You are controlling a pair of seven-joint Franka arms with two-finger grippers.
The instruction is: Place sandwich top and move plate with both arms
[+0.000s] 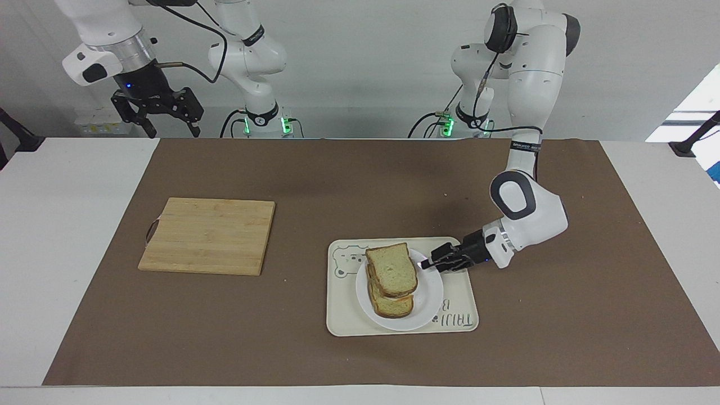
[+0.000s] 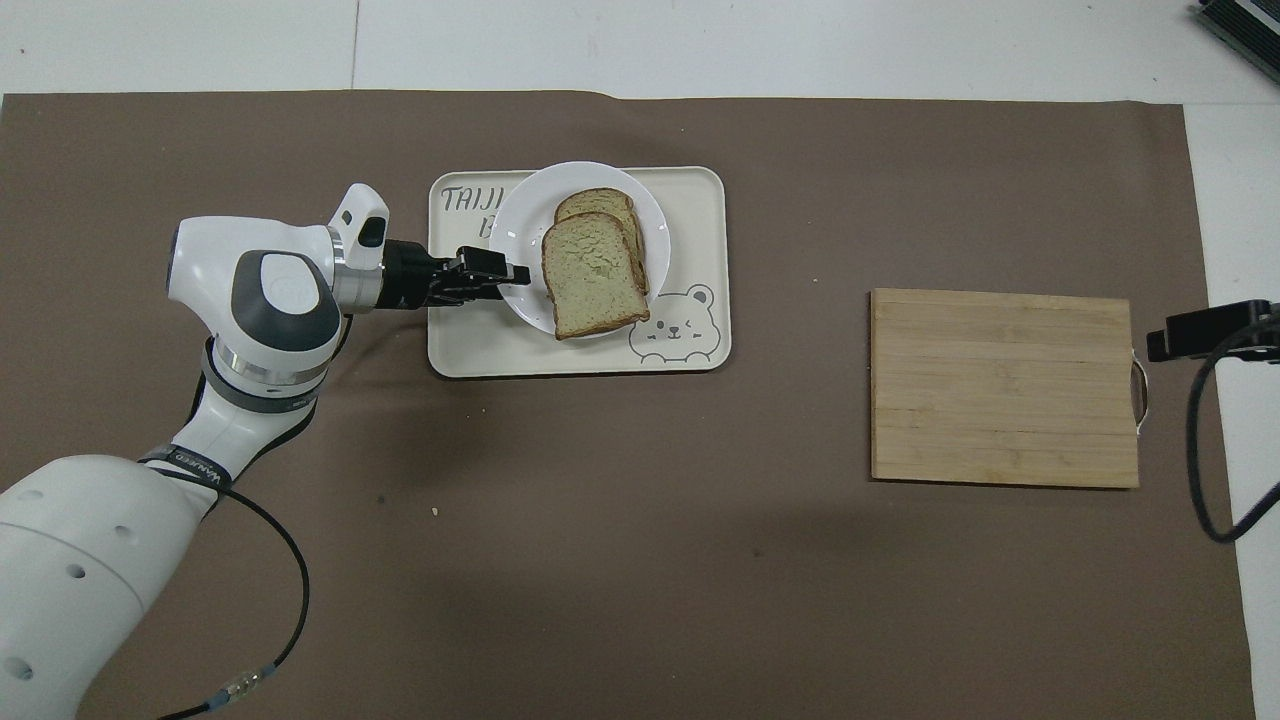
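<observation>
The top slice [image 1: 392,270] covers most of the slice under it [image 1: 395,305], so nothing between them shows. The left gripper [image 1: 428,262] lies at the plate [image 1: 430,292] rim, perhaps touching it; its fingertips are too small to judge. The plate hides part of the tray's [image 1: 343,320] lettering. In the overhead view the right gripper [image 2: 1205,333] is cut off at the edge.
</observation>
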